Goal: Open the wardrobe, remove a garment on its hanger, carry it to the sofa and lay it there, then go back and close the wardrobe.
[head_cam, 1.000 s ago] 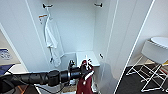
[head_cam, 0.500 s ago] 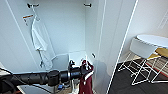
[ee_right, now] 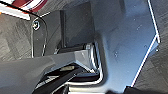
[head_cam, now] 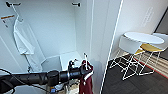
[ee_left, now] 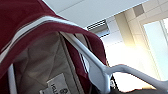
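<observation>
Wardrobe open; maroon jacket held out in front of it.

Head view: wardrobe (head_cam: 82, 30) interior white, two rail brackets at top, one white shirt (head_cam: 23, 41) hung upper left. Left gripper (head_cam: 83, 70), lower centre, was closed on the hanger (head_cam: 85, 61) carrying the jacket (head_cam: 86, 81). Right: dark floor, one round white table (head_cam: 145, 37), two wire-legged chairs. Neck label lettering illegible. Right gripper jaws: could not tell.

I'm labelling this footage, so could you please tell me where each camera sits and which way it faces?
Head view: high on the robot, looking forward and down into the open wardrobe; the left arm crosses in, carrying the maroon jacket.
Left wrist view: on the left arm, looking up past the jacket and its white hanger to the ceiling.
Right wrist view: faces the robot's own dark plate.
Shared: the jacket.
</observation>
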Controlling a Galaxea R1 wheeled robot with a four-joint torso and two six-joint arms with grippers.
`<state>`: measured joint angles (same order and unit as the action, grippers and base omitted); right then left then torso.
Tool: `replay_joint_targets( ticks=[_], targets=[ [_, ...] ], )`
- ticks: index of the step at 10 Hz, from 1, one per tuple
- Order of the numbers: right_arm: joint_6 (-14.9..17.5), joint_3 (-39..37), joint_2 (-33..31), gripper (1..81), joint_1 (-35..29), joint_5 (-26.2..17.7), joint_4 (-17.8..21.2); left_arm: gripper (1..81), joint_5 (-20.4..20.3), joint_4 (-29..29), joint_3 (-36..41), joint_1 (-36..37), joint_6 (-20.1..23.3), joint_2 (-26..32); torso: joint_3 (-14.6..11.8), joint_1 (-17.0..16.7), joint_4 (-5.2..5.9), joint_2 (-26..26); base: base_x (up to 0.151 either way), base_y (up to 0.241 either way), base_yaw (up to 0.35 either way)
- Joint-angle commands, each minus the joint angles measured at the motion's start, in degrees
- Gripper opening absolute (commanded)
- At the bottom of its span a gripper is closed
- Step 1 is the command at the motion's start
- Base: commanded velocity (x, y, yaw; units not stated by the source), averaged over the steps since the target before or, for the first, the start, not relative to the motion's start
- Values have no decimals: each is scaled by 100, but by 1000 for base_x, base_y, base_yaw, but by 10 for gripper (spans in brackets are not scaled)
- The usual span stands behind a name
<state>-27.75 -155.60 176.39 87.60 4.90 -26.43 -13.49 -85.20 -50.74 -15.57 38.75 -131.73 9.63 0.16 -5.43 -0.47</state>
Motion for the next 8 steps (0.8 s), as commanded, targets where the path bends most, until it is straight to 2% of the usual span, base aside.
replay_joint_targets(
  ticks=[1,8],
  targets=[
    [6,40,40,811,-150,-270,-64,10,673,249,222,902,36,23,0,0,0,0,0,0,-273],
    [15,40,-162,811,-106,-262,-46,10,805,249,240,902,36,252,0,0,0,0,0,0,-275]
  ],
)
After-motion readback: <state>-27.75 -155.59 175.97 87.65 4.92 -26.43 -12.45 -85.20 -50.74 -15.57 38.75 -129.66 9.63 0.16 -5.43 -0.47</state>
